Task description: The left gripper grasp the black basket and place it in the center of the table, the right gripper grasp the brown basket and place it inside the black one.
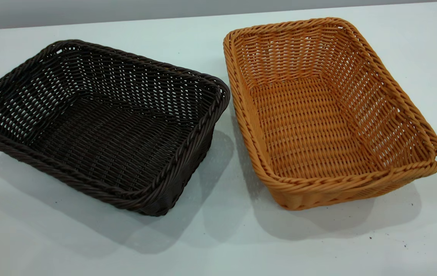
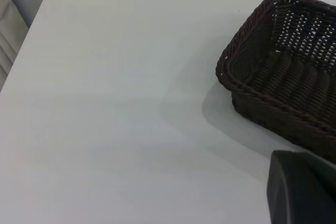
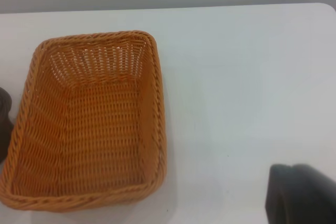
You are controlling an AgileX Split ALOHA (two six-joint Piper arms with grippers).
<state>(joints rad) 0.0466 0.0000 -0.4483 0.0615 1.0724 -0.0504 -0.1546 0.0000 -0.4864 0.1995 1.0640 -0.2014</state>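
Dark woven wicker black basket [image 1: 99, 126] beside orange-tan brown basket [image 1: 329, 115] on white tabletop [image 1: 218, 249] | light, stiff; take the rim | my end effectors: opening unclear

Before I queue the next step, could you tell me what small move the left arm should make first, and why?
Probably ease the left pincer toward the black basket's near rim. Both baskets stand apart on the table, the brown basket empty and untouched, and neither arm appears in the exterior view, so nothing is grasped yet. The black one goes first.
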